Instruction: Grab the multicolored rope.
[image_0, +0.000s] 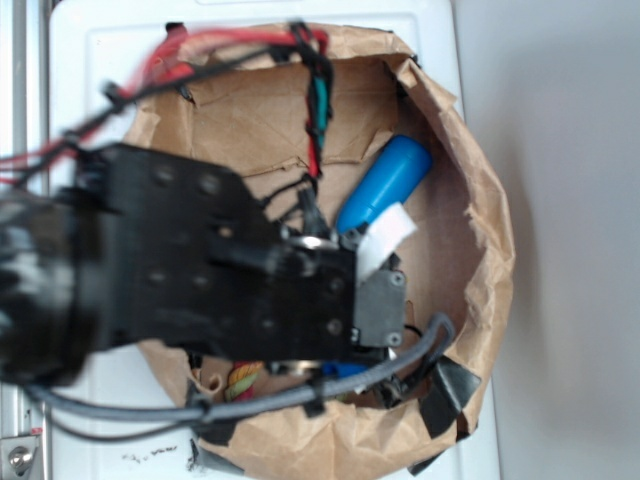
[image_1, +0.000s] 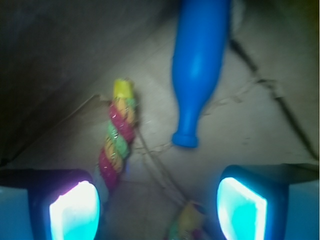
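A white tabletop (image_0: 90, 60) fills the left of the exterior view, with a metal rail along its left edge and a plain grey surface to the right. On it sits a brown paper bag (image_0: 480, 190), rolled down into a shallow round bowl, creased inside and patched with black tape at the rim nearest the bottom of the picture. This bag serves as the landmark.

The black robot arm (image_0: 170, 260) reaches in from the left over the bag's middle, trailing red, black and grey cables. It hides most of the bag's floor.

Inside the bag there are two things: one blue bottle-shaped toy (image_1: 200, 65) and one multicolored rope (image_1: 119, 135). In the exterior view only a scrap of the rope shows, under the arm near the bag's lower rim; the toy lies toward the bag's upper right wall.

From the wrist view, the rope is thick, glossy and twisted from red, yellow and light-green strands. One arm of it runs up the bag floor just inside the left finger, ending in a yellow tip; a second piece shows at the bottom edge between the fingers. The toy lies to its right, neck pointing down, apart from the rope.

The gripper (image_1: 157, 207) hovers with fingers (image_1: 74, 210) spread wide, grasping nothing.
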